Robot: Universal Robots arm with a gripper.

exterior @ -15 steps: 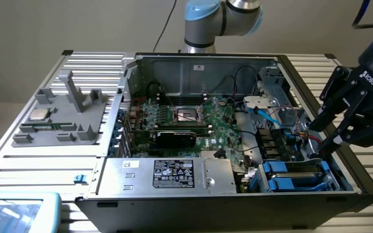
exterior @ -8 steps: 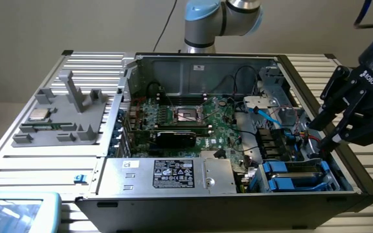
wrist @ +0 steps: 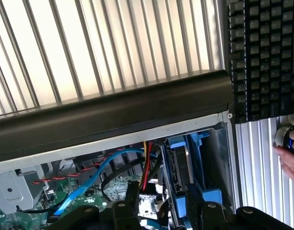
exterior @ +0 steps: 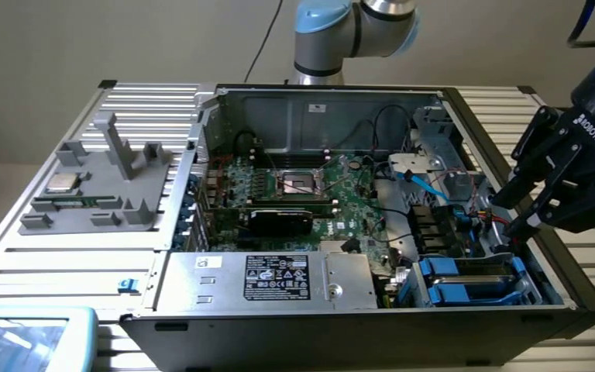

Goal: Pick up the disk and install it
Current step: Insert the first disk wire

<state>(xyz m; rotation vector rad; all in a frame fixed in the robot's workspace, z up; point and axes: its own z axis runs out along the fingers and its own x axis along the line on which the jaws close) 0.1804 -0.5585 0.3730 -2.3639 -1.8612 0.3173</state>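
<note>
— What is hard to read here?

— Mostly the disk [exterior: 458, 293]. In the exterior view it lies in the drive bay [exterior: 411, 288] at about five o'clock of the open case [exterior: 318, 341]. Only its blue carrier and a strip of grey metal show, and the label is hidden. I cannot tell whether it is pushed fully home. There seem to be two blue frames close together there, and I cannot separate them cleanly.

— And from the wrist?

— The disk [wrist: 180, 205] stands edge-on among cables, low in the bay. It is partly covered by the gripper [wrist: 163, 218] and its fingers [wrist: 119, 213]. The case's black wall [wrist: 113, 112] cuts across in front of much of the interior.

— The jaws?

— Spread apart, with nothing between them. In the exterior view the gripper [exterior: 507, 217] hangs at three o'clock of the case, over its side wall, above the bay and apart from the disk. Its upper part runs out of frame.

— What crowds the spot?

— A blue cable [exterior: 434, 188] and red wires [wrist: 146, 165] run just beside the bay. The silver box [exterior: 266, 277] with the black label sits at six o'clock, and the motherboard [exterior: 308, 194] is at the centre. A grey tray [exterior: 91, 194] lies on the slatted table [exterior: 29, 263] at nine o'clock. The wrist view catches a keyboard [wrist: 264, 57] and a person's hand [wrist: 291, 158] outside the case.
</note>
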